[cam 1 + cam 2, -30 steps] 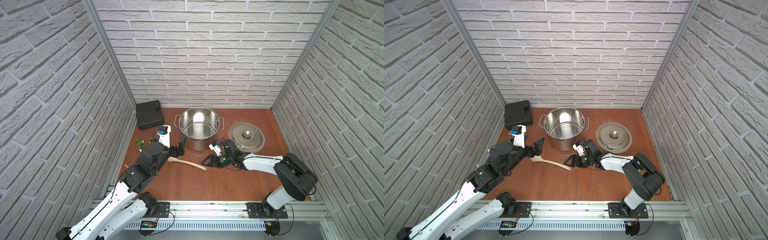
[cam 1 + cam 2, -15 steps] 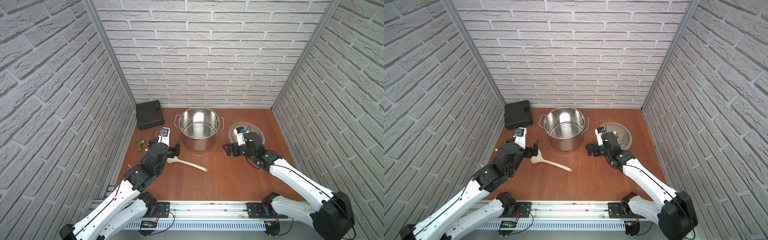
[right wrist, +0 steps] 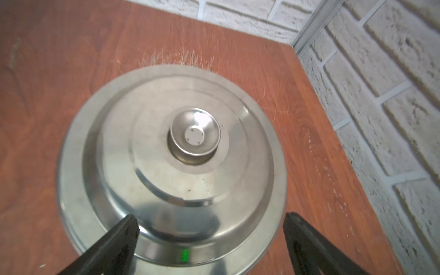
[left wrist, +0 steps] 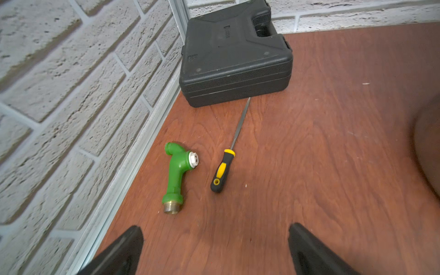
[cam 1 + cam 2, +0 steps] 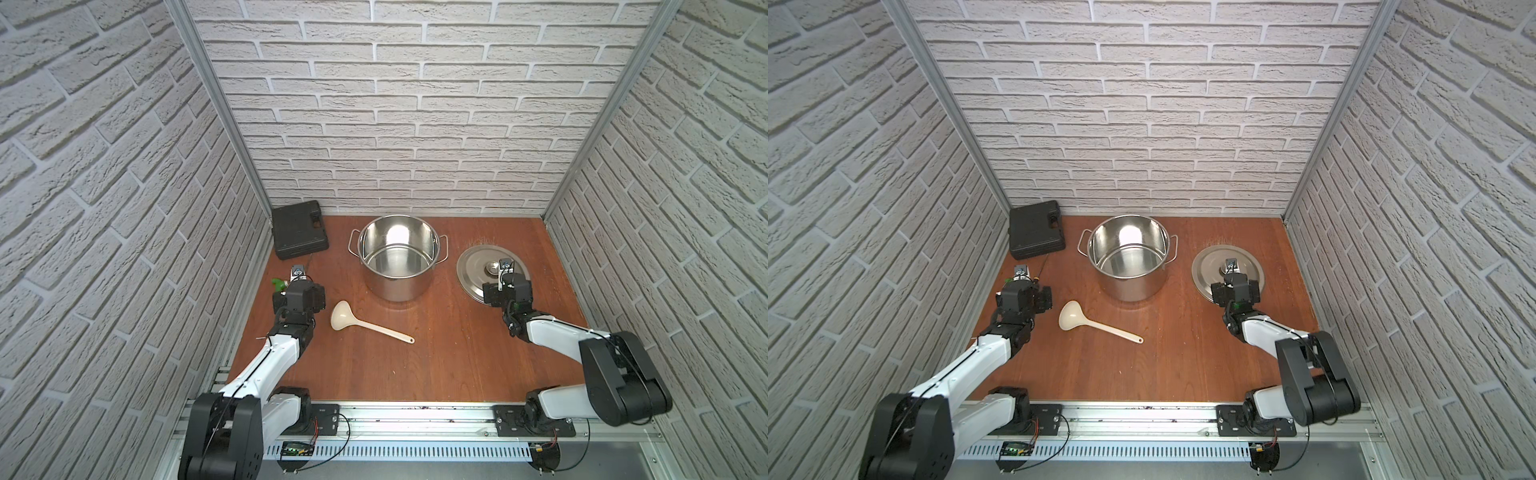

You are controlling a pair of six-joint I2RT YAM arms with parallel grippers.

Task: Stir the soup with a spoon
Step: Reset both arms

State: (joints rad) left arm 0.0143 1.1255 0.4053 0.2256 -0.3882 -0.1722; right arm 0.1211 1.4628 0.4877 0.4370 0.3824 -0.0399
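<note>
Your left gripper [image 4: 215,227] is spread wide with nothing between its fingers. It hangs over bare wood near the left wall, pointing toward a green pipe fitting [image 4: 177,171] and a thin tool with a black-and-yellow handle [image 4: 223,170] that lie side by side without touching. Beyond them a closed black case [image 4: 235,54] sits in the back left corner, and the thin tool's tip reaches right up to its front edge. Your right gripper [image 3: 210,216] is also fully spread and holds nothing. It sits over the near rim of the round steel lid [image 3: 166,154], which lies flat on the surface [image 5: 415,374] with its knob facing up; the fingers do not touch the metal. The spoon [image 5: 365,325] lies free on the surface in both top views, between the two arms and in front of the pot [image 5: 395,286]. Its bowl is turned toward the left arm and just beside that gripper, and its handle runs diagonally toward the front rail. Neither gripper touches the spoon. The pot stands upright and uncovered toward the back, with its bare steel bottom showing, and the lid lies well apart from it on the right side.
</note>
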